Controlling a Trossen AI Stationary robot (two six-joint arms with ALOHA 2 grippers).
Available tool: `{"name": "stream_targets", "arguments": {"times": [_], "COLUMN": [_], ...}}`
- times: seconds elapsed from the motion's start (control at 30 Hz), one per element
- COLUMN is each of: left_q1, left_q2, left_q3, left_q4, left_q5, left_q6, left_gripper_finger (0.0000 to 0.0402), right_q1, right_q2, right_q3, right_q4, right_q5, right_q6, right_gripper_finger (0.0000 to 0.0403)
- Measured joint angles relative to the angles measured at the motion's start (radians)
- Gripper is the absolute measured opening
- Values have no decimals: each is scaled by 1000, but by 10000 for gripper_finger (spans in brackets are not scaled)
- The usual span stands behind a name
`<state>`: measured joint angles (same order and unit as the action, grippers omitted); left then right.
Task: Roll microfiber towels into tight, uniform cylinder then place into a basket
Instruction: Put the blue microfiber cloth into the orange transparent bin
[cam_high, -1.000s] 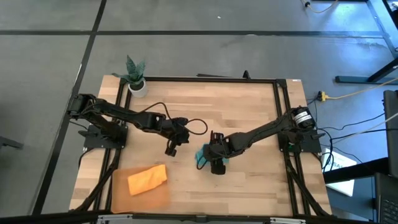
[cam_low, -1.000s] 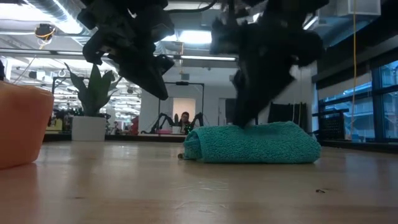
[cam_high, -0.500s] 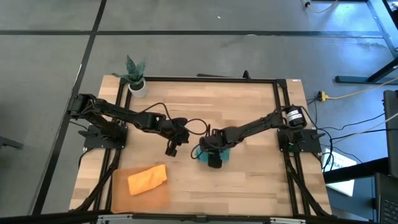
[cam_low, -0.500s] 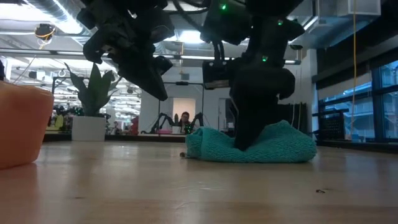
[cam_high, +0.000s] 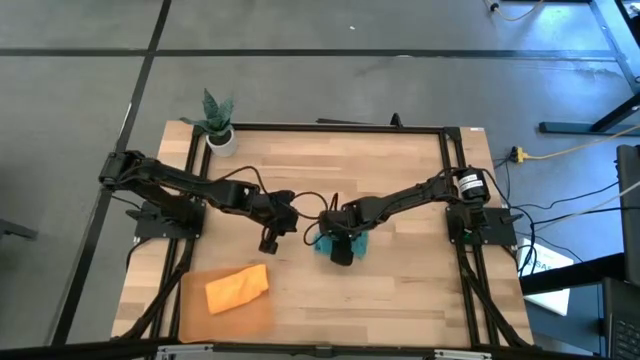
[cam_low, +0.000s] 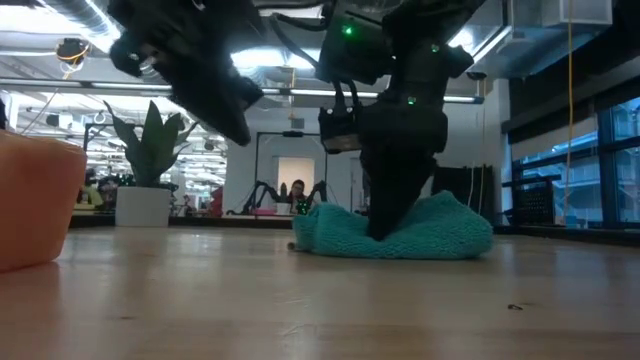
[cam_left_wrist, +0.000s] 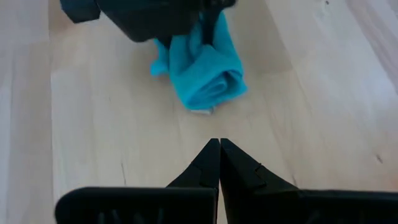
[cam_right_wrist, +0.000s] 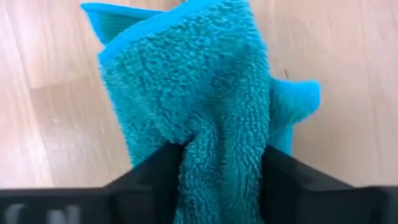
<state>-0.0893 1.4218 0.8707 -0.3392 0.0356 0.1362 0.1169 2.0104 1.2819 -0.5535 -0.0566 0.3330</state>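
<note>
The teal microfiber towel (cam_high: 352, 243) lies rolled up on the wooden table near its middle, seen also in the low view (cam_low: 450, 228) and the left wrist view (cam_left_wrist: 205, 78). My right gripper (cam_right_wrist: 221, 163) stands over it, closing on the roll. My left gripper (cam_high: 268, 245) hangs shut and empty above the table, just left of the teal roll (cam_left_wrist: 219, 146). The orange towel (cam_high: 237, 288) lies bunched inside the basket (cam_high: 250, 318) at the near left. My right gripper has the teal roll about its middle (cam_right_wrist: 217, 143) between its two fingers (cam_right_wrist: 155, 171), which lie across the roll. The fingers come steeply from above. The roll rests on the table, dented in where the fingers stand, both ends bulging up (cam_low: 455, 215).
A small white pot with a green plant (cam_high: 220, 135) stands at the far left corner. A black frame (cam_high: 445, 180) runs round the table's edges. Bare wood lies on the near right side (cam_high: 400, 300).
My right gripper has gone down and a little toward the far edge onto the teal roll. The roll, which lay as an even cylinder, is now pressed in at its middle, and its ends have bunched up.
</note>
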Motion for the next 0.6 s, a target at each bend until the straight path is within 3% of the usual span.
{"name": "stream_targets", "arguments": {"times": [0.27, 0.6], "left_q1": [-45, -113], "left_q2": [-106, -201], "left_q3": [0, 0], "left_q4": [-159, -297], "left_q5": [-77, -160], "left_q6": [-64, -210], "left_gripper_finger": [0, 0], "right_q1": [-2, -10], "right_q2": [2, 5], "right_q3": [-3, -3], "right_q4": [50, 70], "right_q5": [-59, -103], "right_q6": [7, 86], "right_gripper_finger": [32, 27]}}
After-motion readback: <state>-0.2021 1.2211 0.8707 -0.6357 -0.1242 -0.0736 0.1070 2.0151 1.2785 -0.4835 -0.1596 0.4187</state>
